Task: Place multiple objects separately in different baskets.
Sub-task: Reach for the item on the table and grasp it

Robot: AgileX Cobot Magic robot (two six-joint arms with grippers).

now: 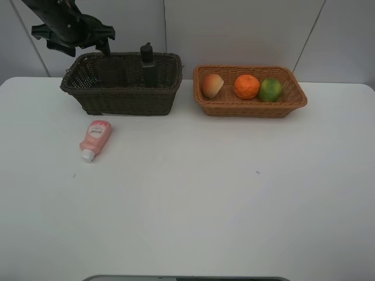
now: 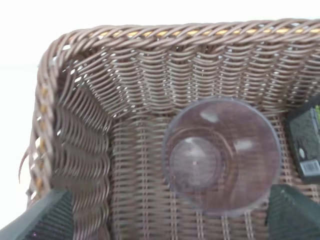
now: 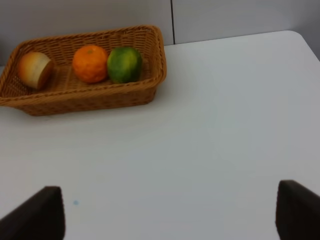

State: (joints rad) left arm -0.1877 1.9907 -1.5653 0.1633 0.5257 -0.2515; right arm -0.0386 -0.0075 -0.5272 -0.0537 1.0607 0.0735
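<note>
Exterior high view: a white worktop (image 1: 193,193) is seen carrying two wicker baskets along its far edge. The dark brown basket (image 1: 123,99) is set toward the far left corner, the light tan basket (image 1: 249,105) just beside it toward the far right. Three fruits are lined up in the tan basket: a red-orange round fruit (image 1: 212,85) at its left end, an orange (image 1: 246,86) in the middle and a green citrus (image 1: 270,89) at the right, the last two touching. A dark pump bottle (image 1: 147,61) is stood upright in the dark basket against its far wall. A pink tube (image 1: 95,138) with a white cap is laid on the worktop just in front of the dark basket's left end, cap toward the near edge.

The left gripper (image 1: 105,44) is held above the far left corner of the dark basket. In the left wrist view its fingers (image 2: 42,220) are spread wide apart with nothing between them, and a translucent purple cup (image 2: 222,155) is seen below, upright on the basket floor, mouth up, near the corner walls; a dark object's edge lies just beside it.

In the right wrist view the right gripper (image 3: 170,215) is shown with its fingers (image 3: 37,212) set well apart over bare worktop, gripping nothing, the tan basket lying well ahead
</note>
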